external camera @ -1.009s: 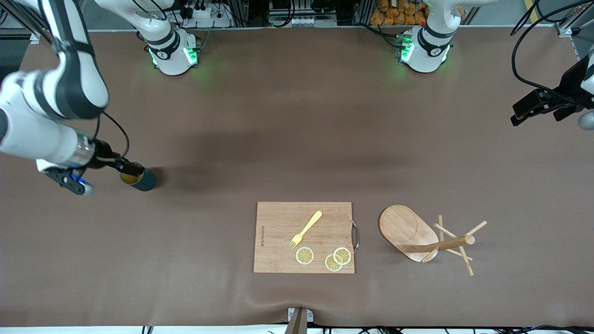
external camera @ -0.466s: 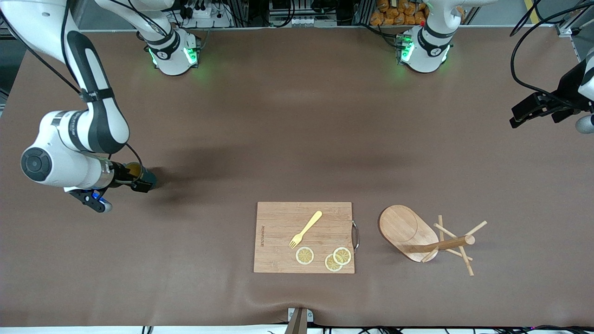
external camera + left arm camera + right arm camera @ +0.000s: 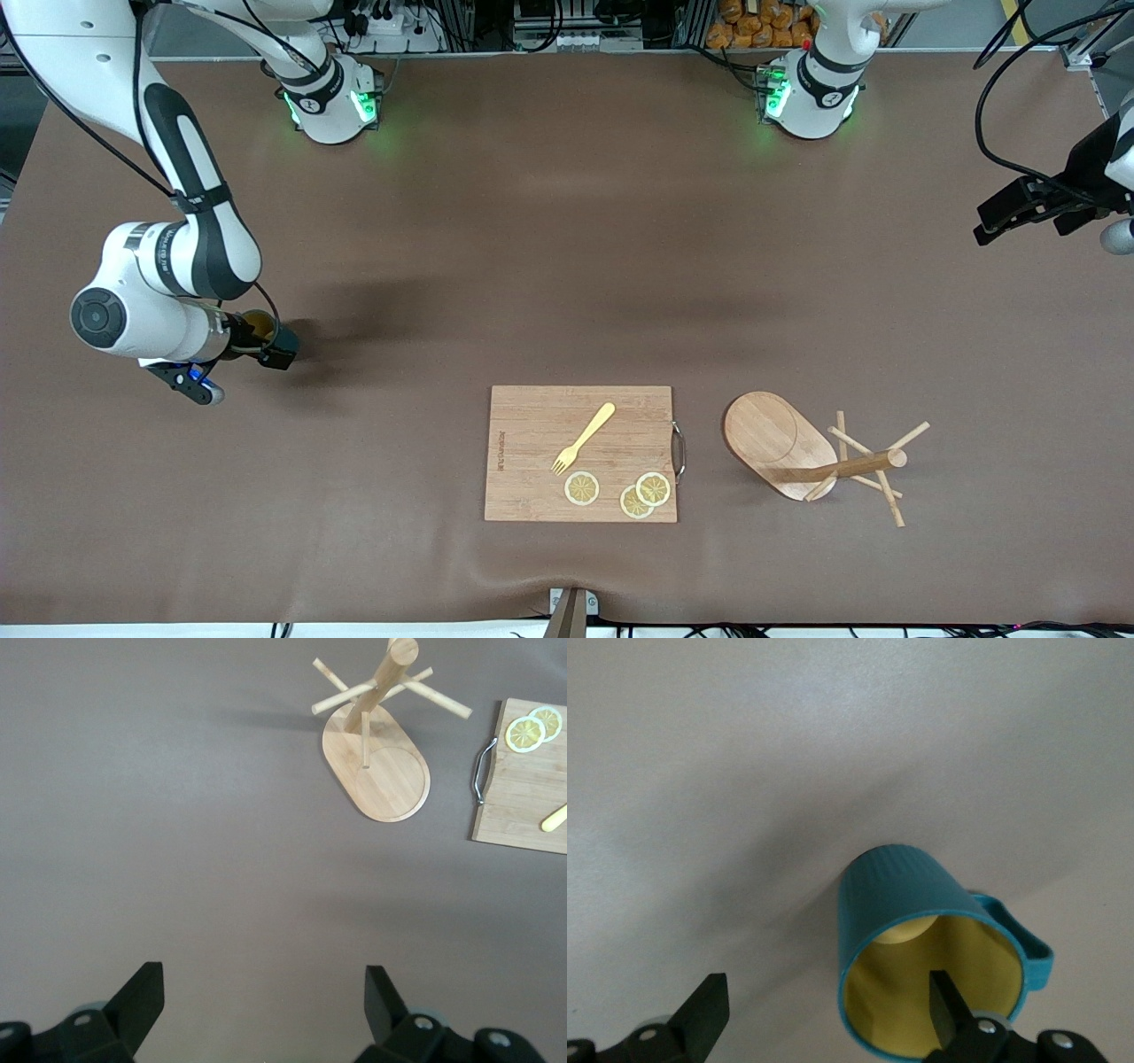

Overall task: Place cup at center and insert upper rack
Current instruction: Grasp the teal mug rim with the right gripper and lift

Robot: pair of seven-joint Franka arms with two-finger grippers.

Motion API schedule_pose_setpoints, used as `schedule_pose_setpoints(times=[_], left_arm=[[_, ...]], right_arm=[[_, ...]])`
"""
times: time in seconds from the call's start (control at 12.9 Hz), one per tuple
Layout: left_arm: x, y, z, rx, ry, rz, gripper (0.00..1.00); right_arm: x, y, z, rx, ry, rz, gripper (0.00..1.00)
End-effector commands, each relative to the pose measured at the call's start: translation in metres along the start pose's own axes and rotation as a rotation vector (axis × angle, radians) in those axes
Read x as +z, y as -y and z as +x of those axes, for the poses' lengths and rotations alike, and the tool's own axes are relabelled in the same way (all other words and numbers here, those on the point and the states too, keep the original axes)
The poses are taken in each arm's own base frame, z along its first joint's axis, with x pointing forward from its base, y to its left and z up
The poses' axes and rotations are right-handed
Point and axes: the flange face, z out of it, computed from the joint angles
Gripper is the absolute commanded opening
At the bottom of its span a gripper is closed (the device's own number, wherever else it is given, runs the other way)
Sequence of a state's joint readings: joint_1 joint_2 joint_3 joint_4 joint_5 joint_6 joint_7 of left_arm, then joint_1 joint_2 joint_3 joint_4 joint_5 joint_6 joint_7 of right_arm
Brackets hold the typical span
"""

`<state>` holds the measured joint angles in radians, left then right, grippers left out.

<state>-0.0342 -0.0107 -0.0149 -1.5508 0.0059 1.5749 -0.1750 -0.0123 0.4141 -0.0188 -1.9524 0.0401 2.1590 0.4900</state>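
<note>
Repositioning of the right tool [image 3: 266, 344]: it had swung round at the cup [image 3: 262, 330], jaws spread, one finger [image 3: 952, 1014] inside the rim, nothing clamped. Left tool [image 3: 1005, 211] waited, released, over the worktop [image 3: 567, 248] edge; rack [image 3: 819, 456] untouched.

Teal cup [image 3: 897, 886], yellow inside

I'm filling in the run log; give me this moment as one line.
right hand: open, one finger inside cup | left hand: open, waiting over table | upper rack: standing beside cutting board

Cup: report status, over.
Right gripper open, one finger inside cup. Left gripper open, waiting. Rack upright beside board.
</note>
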Motion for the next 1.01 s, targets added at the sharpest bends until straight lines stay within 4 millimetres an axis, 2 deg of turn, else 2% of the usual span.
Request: schedule_pose_setpoints(times=[0.0, 0.23, 0.47, 0.78, 0.85, 0.93], left_arm=[[-0.005, 0.000, -0.007, 0.012, -0.031, -0.001, 1.00], [-0.002, 0.000, -0.007, 0.011, -0.028, -0.001, 1.00], [-0.005, -0.001, -0.006, 0.011, -0.039, -0.003, 1.00], [-0.004, -0.001, -0.007, 0.011, -0.035, -0.005, 1.00], [-0.004, -0.002, -0.007, 0.012, -0.035, -0.005, 1.00], [-0.004, -0.003, -0.007, 0.014, -0.035, -0.007, 1.00]], right_arm=[[0.005, -0.004, 0.005, 0.004, -0.017, -0.008, 0.75], [0.009, -0.003, 0.003, 0.001, -0.024, -0.004, 0.36], [0.008, -0.005, 0.004, 0.001, -0.029, 0.000, 0.02], [-0.008, 0.000, -0.003, -0.013, -0.026, -0.003, 0.00], [-0.018, 0.008, -0.010, -0.023, -0.027, -0.005, 0.00], [-0.031, 0.025, -0.023, -0.051, -0.032, -0.010, 0.00]])
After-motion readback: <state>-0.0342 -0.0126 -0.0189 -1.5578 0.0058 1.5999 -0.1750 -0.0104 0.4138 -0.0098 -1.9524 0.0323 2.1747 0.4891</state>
